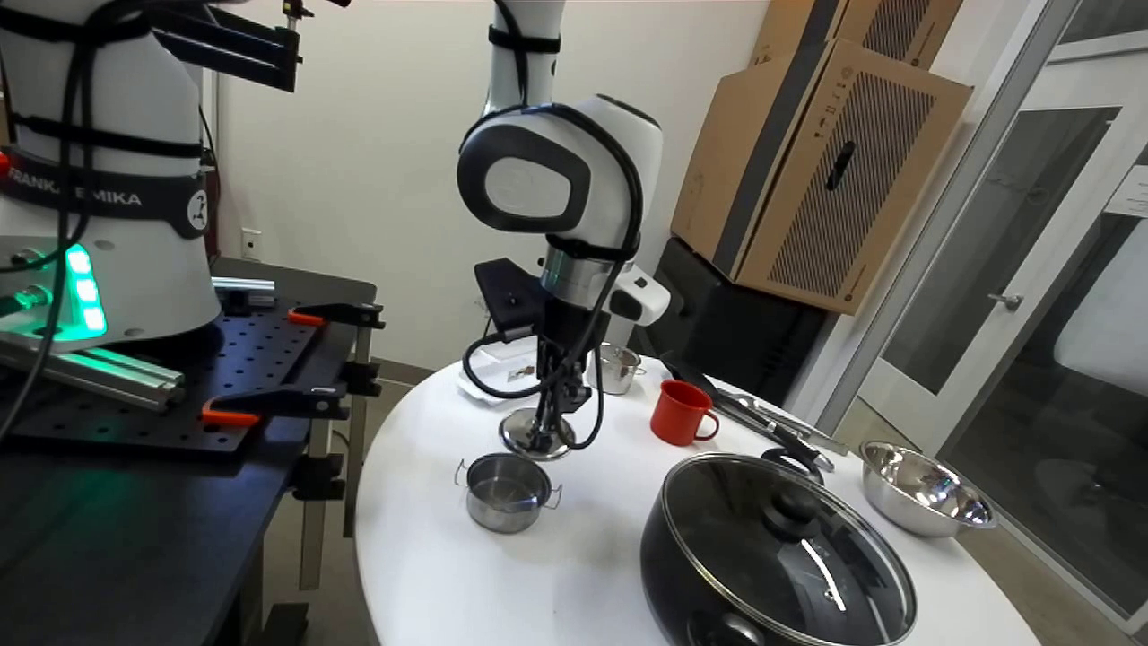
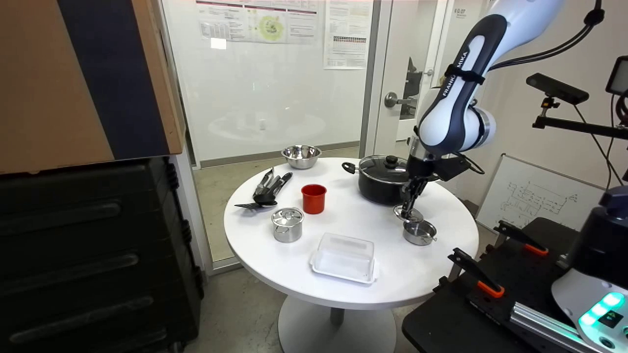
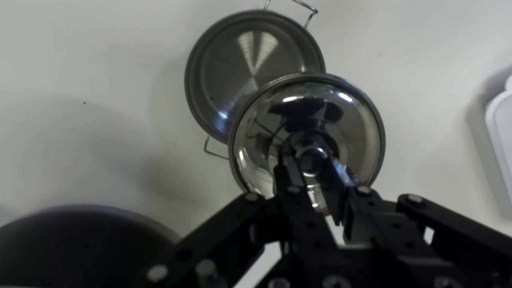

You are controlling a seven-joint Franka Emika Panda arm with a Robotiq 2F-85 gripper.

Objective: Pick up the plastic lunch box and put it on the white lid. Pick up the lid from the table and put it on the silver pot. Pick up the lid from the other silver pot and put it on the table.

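Observation:
My gripper (image 3: 310, 158) is shut on the knob of a shiny silver lid (image 3: 360, 128). The lid also shows in both exterior views (image 1: 516, 432) (image 2: 416, 216), apparently raised and slightly tilted. An open silver pot (image 1: 508, 493) with wire handles stands beside it (image 2: 419, 235); in the wrist view the lid overlaps part of this pot (image 3: 224, 72). The other silver pot (image 2: 288, 232) has its own lid (image 2: 288, 214) on. The clear plastic lunch box (image 2: 347, 250) sits on the white lid (image 2: 343, 278) near the table edge. The white lid's edge shows in the wrist view (image 3: 502, 120).
A large black pot (image 1: 682, 574) with a glass lid stands close to the gripper (image 2: 380, 189). A red mug (image 2: 314, 200), black utensils (image 2: 266, 193) and a steel bowl (image 2: 301, 157) are also on the round white table (image 2: 274, 262).

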